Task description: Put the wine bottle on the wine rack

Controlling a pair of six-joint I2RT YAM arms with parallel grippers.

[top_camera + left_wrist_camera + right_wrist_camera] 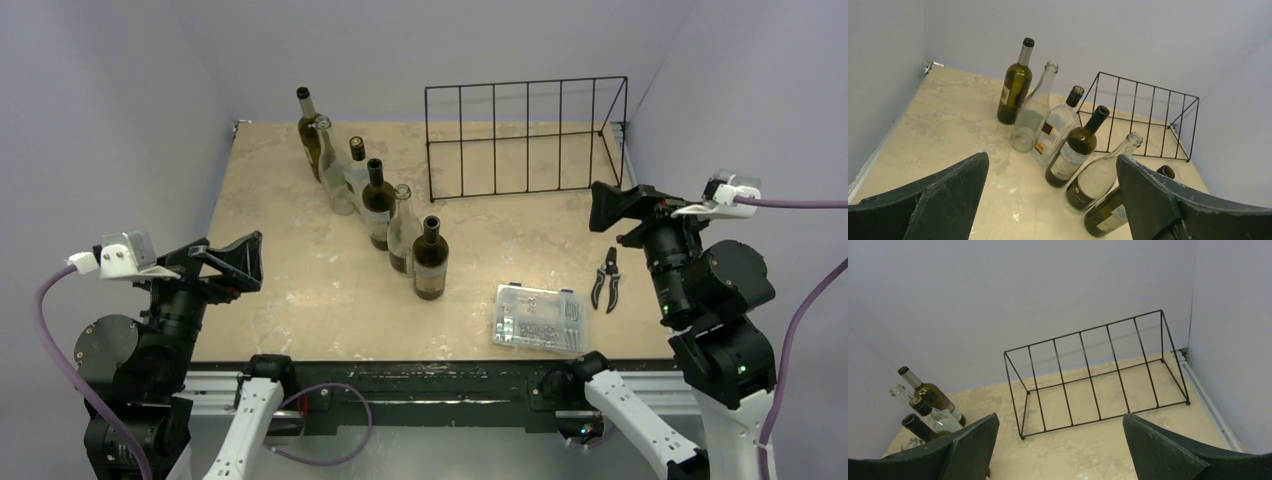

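Note:
Several wine bottles stand in a diagonal row left of centre, from a dark green one [309, 130] at the back to a dark one [431, 262] at the front; clear ones stand between them. The row also shows in the left wrist view [1075, 147] and partly in the right wrist view [928, 400]. The black wire wine rack [525, 140] stands empty at the back right and also shows in the right wrist view [1093, 375]. My left gripper [238, 260] [1052, 165] is open and empty, left of the row. My right gripper [612, 205] [1060, 420] is open and empty, in front of the rack's right end.
A clear plastic parts box [538, 317] lies near the front edge right of centre. Black pruning shears [605, 280] lie beside it, close to the right arm. Grey walls close the table on the left, back and right.

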